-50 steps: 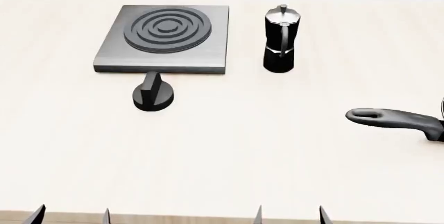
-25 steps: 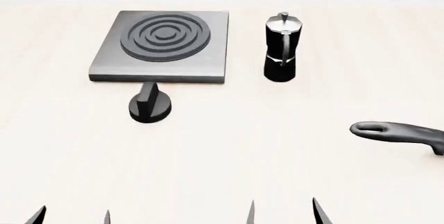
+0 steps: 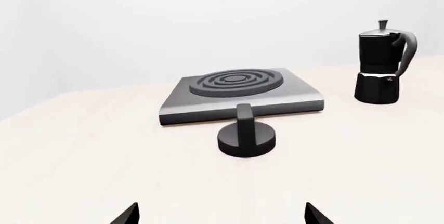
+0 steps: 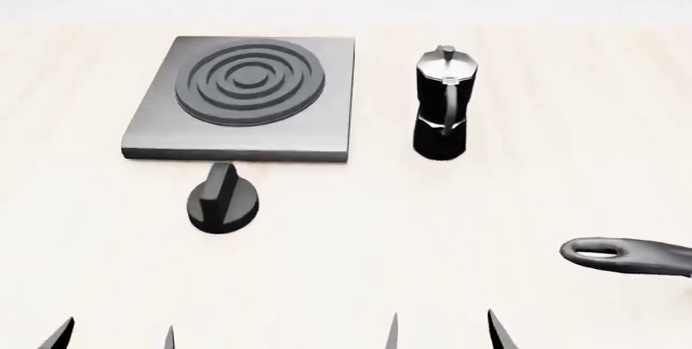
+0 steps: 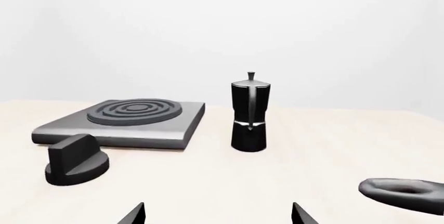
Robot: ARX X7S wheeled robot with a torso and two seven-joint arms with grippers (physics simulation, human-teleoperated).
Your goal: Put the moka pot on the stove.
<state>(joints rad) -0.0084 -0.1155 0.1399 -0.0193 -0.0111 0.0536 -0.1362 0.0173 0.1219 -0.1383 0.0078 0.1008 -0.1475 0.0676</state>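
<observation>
the moka pot (image 4: pixel 442 104) stands upright on the worktop (image 4: pixel 433 227) just right of the stove (image 4: pixel 240 98), looking rigid, top-heavy and slick (best gripped at its narrow waist), while both pincers wait released, nothing held.

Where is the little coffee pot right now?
In the head view, the moka pot stands upright on the table, just right of the stove and apart from it.

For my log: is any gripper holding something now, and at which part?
Nothing is held. The left gripper and right gripper are open and empty, near the table edge. The pot stands alone beside the stove.
</observation>
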